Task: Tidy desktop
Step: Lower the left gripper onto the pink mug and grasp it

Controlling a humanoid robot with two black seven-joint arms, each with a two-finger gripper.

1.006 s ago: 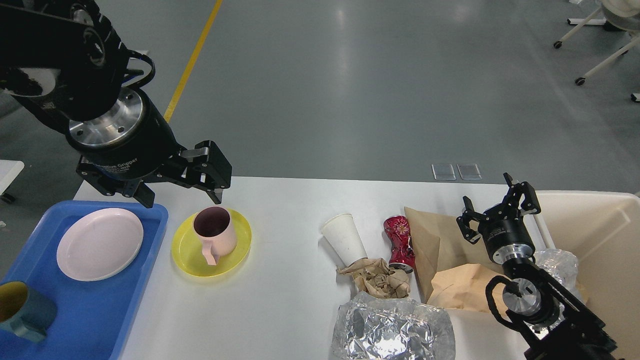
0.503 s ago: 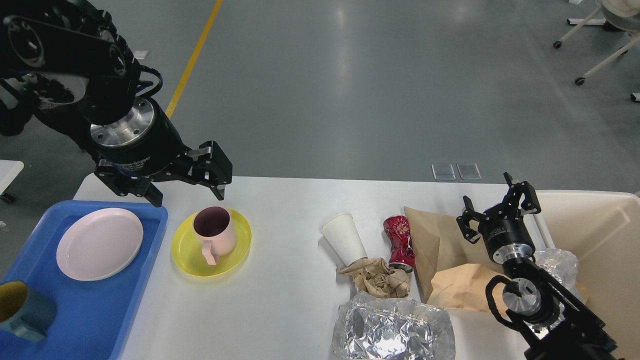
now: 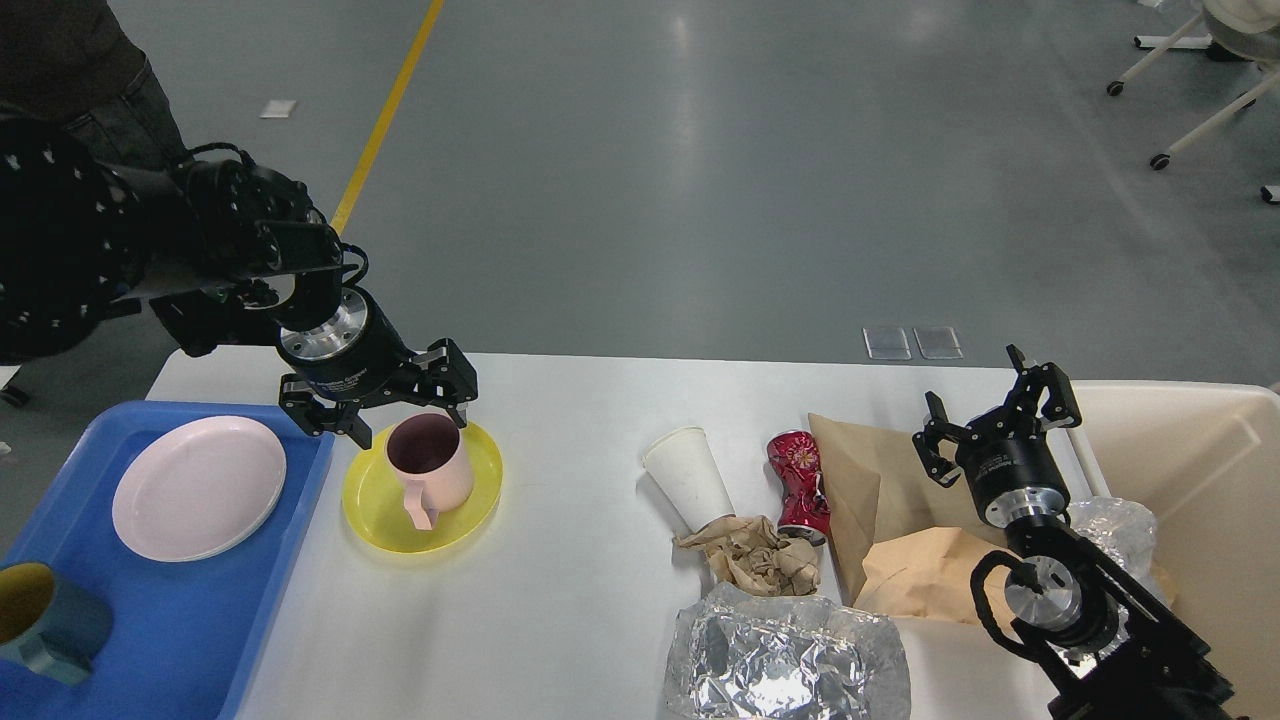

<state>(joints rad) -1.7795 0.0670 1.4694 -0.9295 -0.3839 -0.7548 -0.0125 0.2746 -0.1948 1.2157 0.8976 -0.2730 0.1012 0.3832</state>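
My left gripper [image 3: 408, 412], fingers spread, hovers above the pink mug [image 3: 432, 462] on the yellow plate [image 3: 470, 500], left of centre. Judged step: grasping the mug; next needs descent, then closing. Right gripper [image 3: 1000, 422] idles unclenched, empty, lower right. The desktop [image 3: 570, 600] spans the frame's lower half, litter at right; grey floor beyond.

The desktop [image 3: 560, 610] is showing a smooth, slightly glossy white finish; the foil sheet [image 3: 785, 660] is lying crinkled and shiny; the brown paper [image 3: 755, 560] is looking matt, crumpled.
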